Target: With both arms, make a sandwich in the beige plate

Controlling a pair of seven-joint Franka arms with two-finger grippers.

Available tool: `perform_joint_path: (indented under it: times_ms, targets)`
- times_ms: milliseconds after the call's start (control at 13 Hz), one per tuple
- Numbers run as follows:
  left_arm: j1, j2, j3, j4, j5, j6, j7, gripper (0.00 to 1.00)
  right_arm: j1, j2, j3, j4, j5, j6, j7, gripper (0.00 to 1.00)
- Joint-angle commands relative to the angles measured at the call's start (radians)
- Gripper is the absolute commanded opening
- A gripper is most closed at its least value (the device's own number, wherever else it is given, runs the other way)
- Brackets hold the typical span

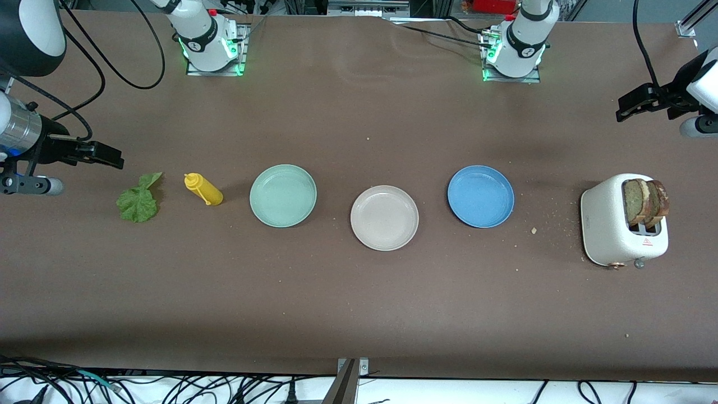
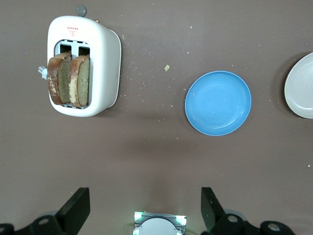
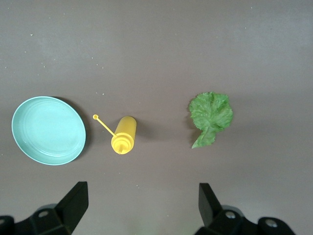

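Beige plate (image 1: 385,217) empty, mid-surface between mint plate (image 1: 283,195) and blue plate (image 1: 481,196). Toast slices (image 1: 646,201) upright in toaster (image 1: 608,224); lettuce (image 1: 137,199) beside mustard bottle (image 1: 203,189). Left gripper (image 2: 145,208) and right gripper (image 3: 140,205) hover, jaws released, empty. Risks: toast crumbling under pinch, wrong plate chosen.

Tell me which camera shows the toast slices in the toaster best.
The left wrist view: the toast slices show large, standing up out of the white toaster. The front view shows them smaller, at the left arm's end of the table. The right wrist view misses them.
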Motion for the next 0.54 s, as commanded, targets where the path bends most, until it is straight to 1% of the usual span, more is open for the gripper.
perform_joint_path:
  times_ms: [0, 461]
  targets:
    - [-0.002, -0.001, -0.003, 0.001, 0.015, -0.009, -0.002, 1.0, -0.001, -0.005, -0.001, -0.005, 0.007, -0.001, -0.01, 1.0]
    - [-0.002, 0.0, -0.003, -0.001, 0.016, -0.006, -0.002, 1.0, -0.001, -0.007, -0.001, -0.005, 0.006, 0.004, -0.002, 1.0]
